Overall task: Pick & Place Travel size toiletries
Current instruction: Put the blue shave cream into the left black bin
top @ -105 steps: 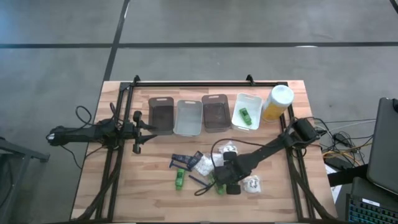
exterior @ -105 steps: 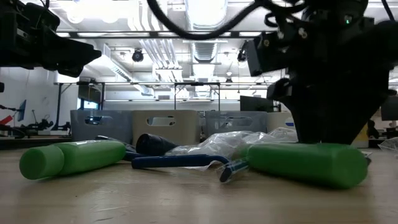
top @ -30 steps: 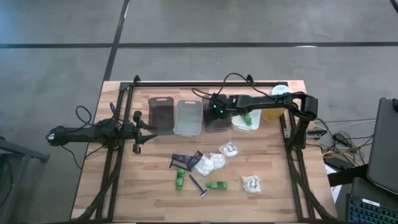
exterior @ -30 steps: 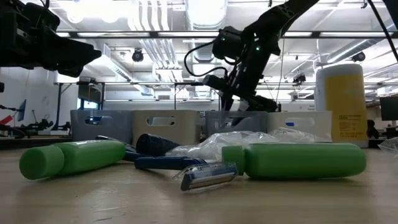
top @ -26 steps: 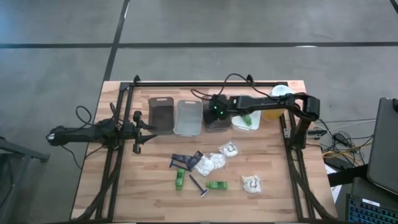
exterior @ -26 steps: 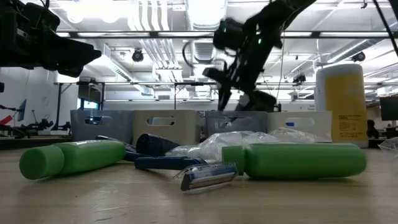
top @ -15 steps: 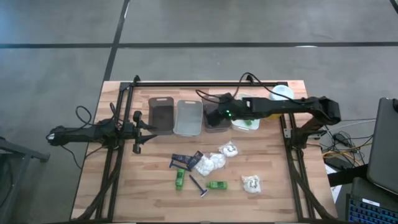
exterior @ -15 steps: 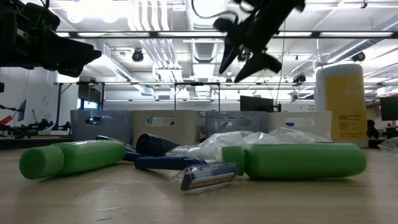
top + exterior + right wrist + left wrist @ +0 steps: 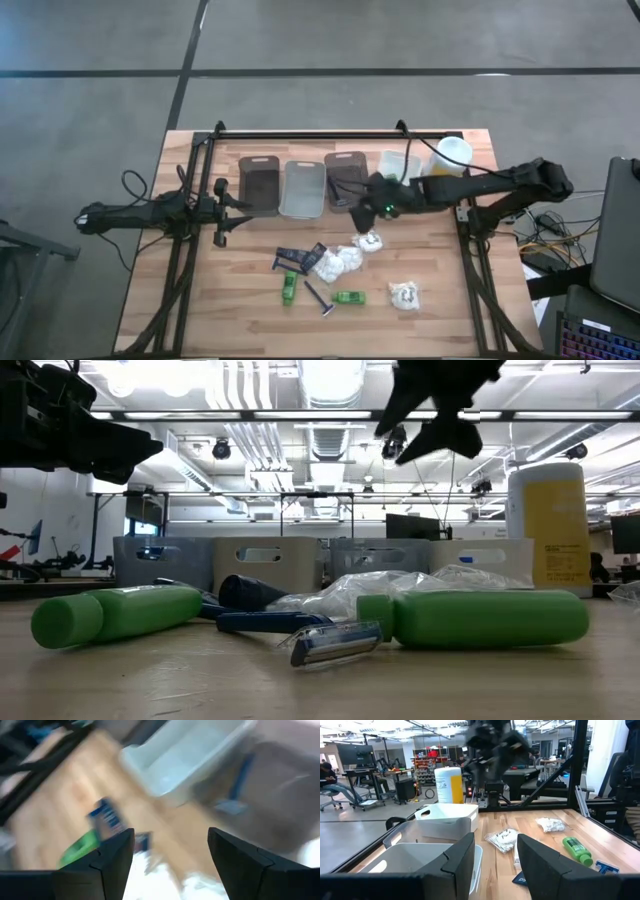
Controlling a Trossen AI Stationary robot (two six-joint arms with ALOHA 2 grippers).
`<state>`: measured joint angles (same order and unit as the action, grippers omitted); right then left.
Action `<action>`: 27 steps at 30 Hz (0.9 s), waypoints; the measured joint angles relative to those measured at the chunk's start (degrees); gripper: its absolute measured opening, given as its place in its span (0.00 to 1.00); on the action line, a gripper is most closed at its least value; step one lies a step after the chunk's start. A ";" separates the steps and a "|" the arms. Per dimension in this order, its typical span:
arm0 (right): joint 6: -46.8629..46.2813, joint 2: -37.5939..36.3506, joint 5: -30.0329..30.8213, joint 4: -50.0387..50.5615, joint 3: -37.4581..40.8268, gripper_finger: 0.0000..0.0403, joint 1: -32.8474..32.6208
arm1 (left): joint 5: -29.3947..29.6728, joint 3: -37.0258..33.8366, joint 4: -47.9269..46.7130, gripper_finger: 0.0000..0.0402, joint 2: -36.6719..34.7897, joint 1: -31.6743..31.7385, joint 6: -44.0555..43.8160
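Above the bench (image 9: 240, 300), right hand (image 9: 372, 207) empty, fingers apart, near the dark bin (image 9: 345, 181). Left hand (image 9: 226, 203) parked at the left edge, fingers apart. Toiletries (image 9: 335, 263) scattered mid-bench: green bottles, razor, sachets.

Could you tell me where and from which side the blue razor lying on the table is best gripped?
Probably the razor by mid-handle, from straight above, fingers across its narrow width. It lies flat with bare wood on both sides, head toward the front edge.
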<state>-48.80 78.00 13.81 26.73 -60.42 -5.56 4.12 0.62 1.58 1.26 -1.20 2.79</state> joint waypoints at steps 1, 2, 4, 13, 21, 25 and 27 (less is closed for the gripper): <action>0.14 -0.34 -0.38 -0.68 0.30 0.61 -1.45 | 0.00 0.00 0.00 0.39 0.04 -0.01 0.00; 0.12 -0.60 -0.37 -1.00 0.54 0.60 -2.88 | -0.02 0.00 0.00 0.39 0.04 0.01 0.00; -0.46 -0.79 0.63 -1.05 0.93 0.58 -5.36 | 0.00 0.00 0.01 0.39 0.04 0.01 0.00; -0.21 -0.76 1.09 -0.60 2.71 0.53 -11.63 | 0.00 0.00 0.02 0.39 0.02 0.00 0.00; 2.90 -1.45 -0.32 -3.44 -0.77 0.53 -12.76 | 0.00 0.00 0.02 0.39 0.02 -0.01 0.00; 6.05 -1.37 2.65 -3.27 -3.92 0.54 -12.95 | 0.00 0.00 0.04 0.39 0.02 -0.01 0.00; 8.20 -1.35 3.08 -2.98 -4.51 0.55 -12.67 | 0.00 0.00 0.04 0.39 0.02 -0.01 0.00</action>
<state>-40.60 76.64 16.90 23.75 -64.94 -18.23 4.12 0.62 1.63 1.28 -1.21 2.79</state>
